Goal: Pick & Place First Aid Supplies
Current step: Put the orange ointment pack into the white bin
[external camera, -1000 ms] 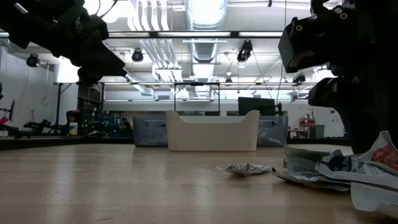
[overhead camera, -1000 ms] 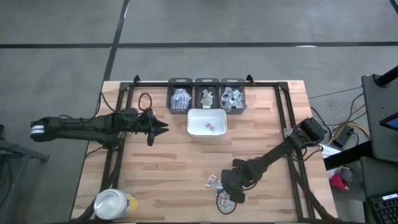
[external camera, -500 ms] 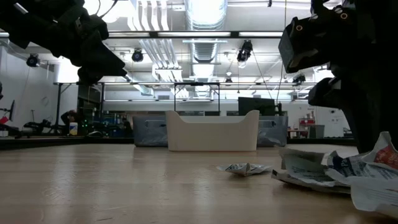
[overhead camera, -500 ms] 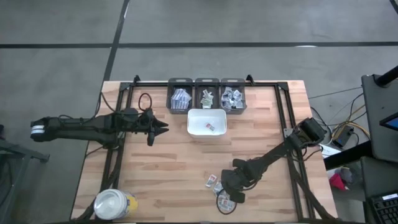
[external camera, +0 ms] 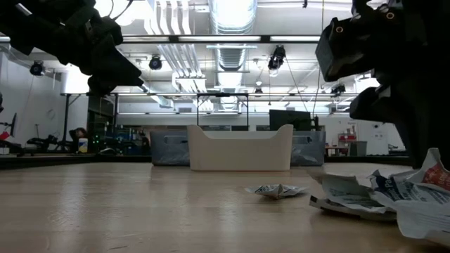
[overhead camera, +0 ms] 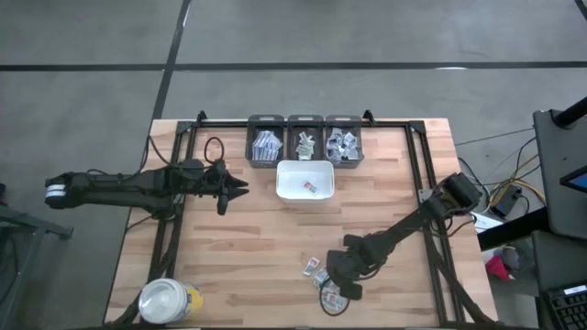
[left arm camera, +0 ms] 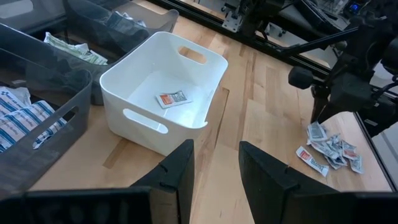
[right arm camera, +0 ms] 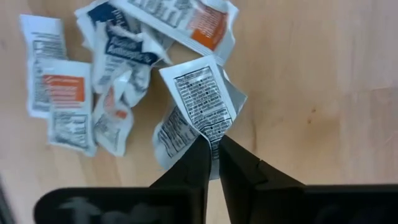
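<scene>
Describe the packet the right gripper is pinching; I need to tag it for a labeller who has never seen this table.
On the wooden table, find the loose pile of small paper packets at the near edge, by the right gripper. The pinched white packet lies at the pile's edge; unlike its orange-printed neighbours, it shows only dense black text and buckles upward between the closed fingers.

Right gripper point(right arm camera: 211, 144) reaching low over the table's near side, fingers pinched nearly together; left gripper point(left arm camera: 214, 163) hovering parted.

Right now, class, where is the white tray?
In the high view the white tray sits mid-table toward the far edge, directly in front of the three grey bins.
</scene>
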`<state>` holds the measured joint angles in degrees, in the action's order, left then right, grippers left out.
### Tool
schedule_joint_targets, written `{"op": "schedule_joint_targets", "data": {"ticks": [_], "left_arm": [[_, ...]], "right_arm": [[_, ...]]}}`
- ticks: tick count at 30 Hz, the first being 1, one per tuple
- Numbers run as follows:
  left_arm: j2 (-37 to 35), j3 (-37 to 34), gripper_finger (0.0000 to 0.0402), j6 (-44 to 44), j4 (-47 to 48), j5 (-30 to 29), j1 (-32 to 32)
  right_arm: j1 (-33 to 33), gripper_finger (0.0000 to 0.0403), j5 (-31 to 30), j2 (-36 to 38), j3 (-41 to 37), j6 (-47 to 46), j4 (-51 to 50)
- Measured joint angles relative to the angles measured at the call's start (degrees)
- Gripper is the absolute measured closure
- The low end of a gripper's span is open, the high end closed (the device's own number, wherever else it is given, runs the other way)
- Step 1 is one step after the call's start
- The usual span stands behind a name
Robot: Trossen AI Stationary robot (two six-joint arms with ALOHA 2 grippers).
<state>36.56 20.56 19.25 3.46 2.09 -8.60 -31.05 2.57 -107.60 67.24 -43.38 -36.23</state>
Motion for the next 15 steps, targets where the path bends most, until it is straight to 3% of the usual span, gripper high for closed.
{"op": "schedule_joint_targets", "data": {"ticks": [15], "left_arm": [[0.0,0.0,0.0282,-0.4,0.0,0.0,0.0]], "right_arm": [[2.5,0.0392,4.8,4.5,1.9,0.3,-1.7]]}}
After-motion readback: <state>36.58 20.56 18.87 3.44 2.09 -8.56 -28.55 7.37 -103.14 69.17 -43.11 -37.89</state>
